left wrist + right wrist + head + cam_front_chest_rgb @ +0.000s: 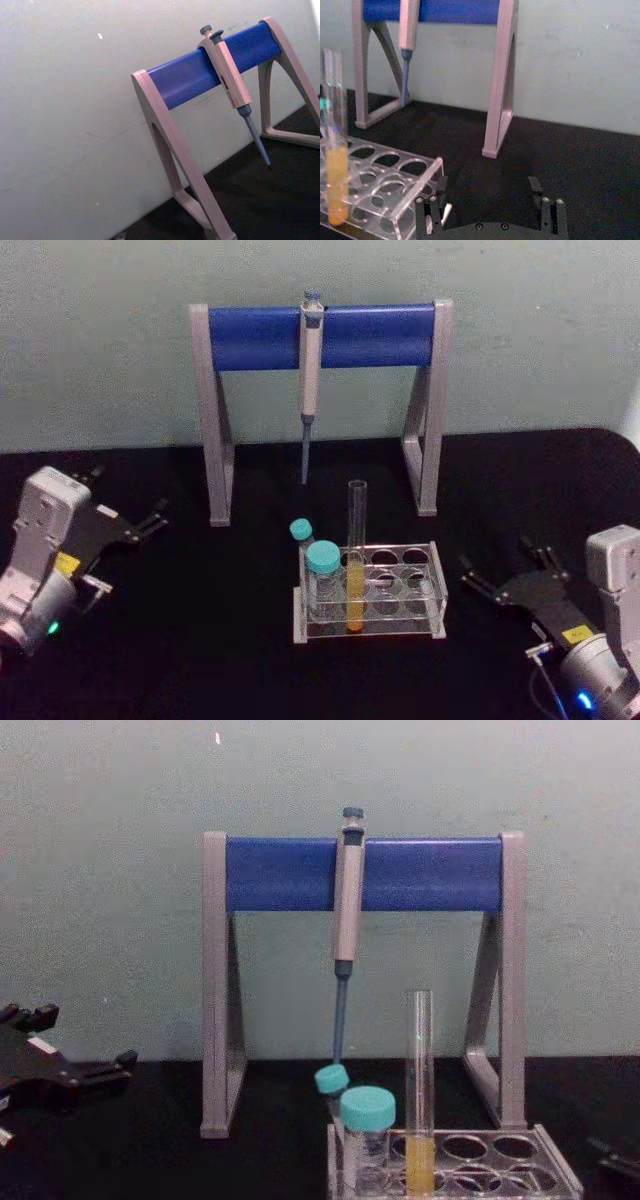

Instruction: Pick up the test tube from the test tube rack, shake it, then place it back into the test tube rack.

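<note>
Test tube (356,558) upright in rack (420,592), close to but not touching teal-capped vials (322,580)

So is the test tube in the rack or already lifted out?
In: the test tube stands upright in the test tube rack, neither gripper touching it.

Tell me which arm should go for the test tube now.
Right, probably. The right claw sits open just beside the test tube rack, facing it, and the test tube stands upright in plain sight of its wrist camera. The left claw is open too, but farther off, with teal-capped vials on its side.
</note>
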### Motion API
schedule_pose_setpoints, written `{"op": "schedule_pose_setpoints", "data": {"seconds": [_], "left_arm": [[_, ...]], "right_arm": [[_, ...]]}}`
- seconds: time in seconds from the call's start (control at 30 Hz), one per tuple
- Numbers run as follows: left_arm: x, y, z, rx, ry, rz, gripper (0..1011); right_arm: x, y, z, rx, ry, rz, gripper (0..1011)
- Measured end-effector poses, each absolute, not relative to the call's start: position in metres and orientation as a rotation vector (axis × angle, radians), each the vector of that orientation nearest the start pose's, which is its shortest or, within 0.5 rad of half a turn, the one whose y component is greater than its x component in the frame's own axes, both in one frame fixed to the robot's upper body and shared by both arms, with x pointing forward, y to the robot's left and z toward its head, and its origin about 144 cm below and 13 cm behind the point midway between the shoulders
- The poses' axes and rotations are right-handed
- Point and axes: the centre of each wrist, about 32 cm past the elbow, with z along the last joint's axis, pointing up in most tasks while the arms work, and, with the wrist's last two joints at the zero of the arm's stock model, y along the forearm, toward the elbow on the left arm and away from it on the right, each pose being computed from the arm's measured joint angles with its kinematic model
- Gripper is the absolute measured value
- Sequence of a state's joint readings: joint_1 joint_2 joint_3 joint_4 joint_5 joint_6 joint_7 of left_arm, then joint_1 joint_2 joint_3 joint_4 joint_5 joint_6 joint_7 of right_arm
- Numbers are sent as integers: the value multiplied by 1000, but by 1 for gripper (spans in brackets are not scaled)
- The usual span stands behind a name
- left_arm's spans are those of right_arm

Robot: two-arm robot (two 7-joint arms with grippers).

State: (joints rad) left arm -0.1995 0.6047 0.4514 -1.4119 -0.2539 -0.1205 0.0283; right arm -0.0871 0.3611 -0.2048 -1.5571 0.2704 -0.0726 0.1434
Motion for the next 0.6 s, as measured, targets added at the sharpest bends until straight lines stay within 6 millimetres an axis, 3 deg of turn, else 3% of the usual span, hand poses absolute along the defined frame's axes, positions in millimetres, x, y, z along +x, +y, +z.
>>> {"op": "schedule_pose_setpoints", "data": {"seconds": [0.6], "left_arm": [[489, 310, 1140, 304, -285, 1248, 1001]], "right_arm": [[430, -269, 1100, -164, 44, -1228, 1000]]}}
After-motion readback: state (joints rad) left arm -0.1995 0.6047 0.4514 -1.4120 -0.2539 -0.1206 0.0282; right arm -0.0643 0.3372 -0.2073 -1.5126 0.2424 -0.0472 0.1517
